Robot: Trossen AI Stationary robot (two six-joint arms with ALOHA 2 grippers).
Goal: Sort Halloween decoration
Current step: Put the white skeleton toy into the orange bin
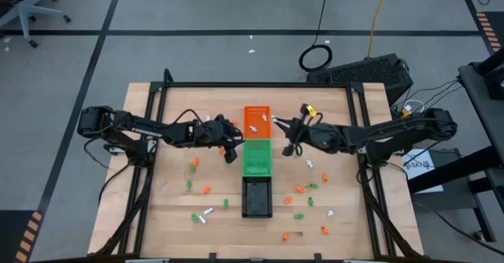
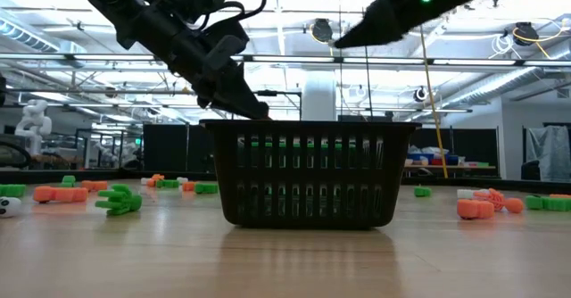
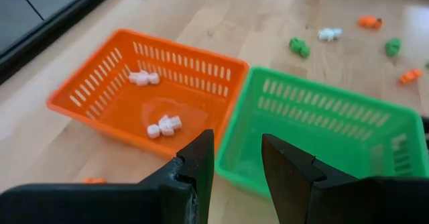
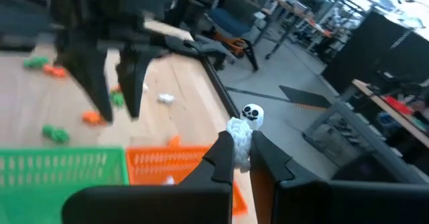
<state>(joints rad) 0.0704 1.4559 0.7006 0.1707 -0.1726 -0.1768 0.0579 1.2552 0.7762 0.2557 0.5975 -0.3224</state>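
Observation:
Three small trays stand in a row at the table's middle: orange (image 1: 256, 121) farthest, green (image 1: 257, 157) in the middle, black (image 1: 257, 197) nearest. Two white trinkets (image 3: 164, 125) lie in the orange tray (image 3: 127, 93). My left gripper (image 3: 238, 147) is open and empty, above the table just left of where the orange and green trays meet (image 1: 231, 146). My right gripper (image 4: 241, 149) is shut on a white skeleton trinket (image 4: 247, 122) above the orange tray's right side (image 1: 277, 121). Orange, green and white trinkets (image 1: 299, 190) lie scattered on the table on both sides. My right gripper pinches the white skeleton trinket by its body (image 4: 240, 138) between the two fingers. The round head (image 4: 252, 113) sticks out past the fingertips. The trinket is lifted clear, above the orange tray (image 4: 181, 162).
Loose trinkets lie left of the trays (image 1: 193, 166) and right of them (image 1: 313, 186), and more near the front edge (image 1: 203, 216). In the low view the black tray (image 2: 308, 173) stands in front and hides the other two. The table's metal frame (image 1: 165, 82) runs along the far edge.

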